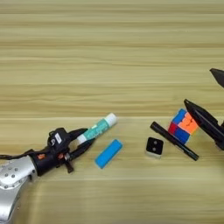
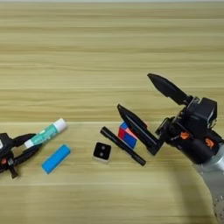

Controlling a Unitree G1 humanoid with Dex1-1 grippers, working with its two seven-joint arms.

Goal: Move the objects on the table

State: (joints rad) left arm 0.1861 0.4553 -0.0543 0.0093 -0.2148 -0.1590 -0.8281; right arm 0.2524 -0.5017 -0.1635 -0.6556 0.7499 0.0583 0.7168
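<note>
Left eye view, lower left of the frame: my left gripper (image 1: 82,141) lies low on the table (image 1: 109,52), its two black fingers parted a little, and the lower end of the glue stick (image 1: 97,129) sits between the tips. I judge that it has closed on the stick and the fingers grip it. The stick is teal and white with a white cap, and it lies slanted, cap toward the upper right. Just beside it, lower and to the right, is the flat blue bar (image 1: 108,153), slanted the same way and apart from the fingers.

In the lower middle is the small black-and-white cube (image 1: 154,146), resting flat. The thin black marker (image 1: 174,141) lies slanted just beside it on the right.

In the right eye view, my right gripper (image 2: 133,97) is at the right side, its fingers spread wide and holding nothing. The lower finger lies across the puzzle cube (image 2: 127,135) and hides part of it; the upper finger points up and left over bare wood. I think this wide opening is for taking the cube, which shows blue, red and orange squares.
</note>
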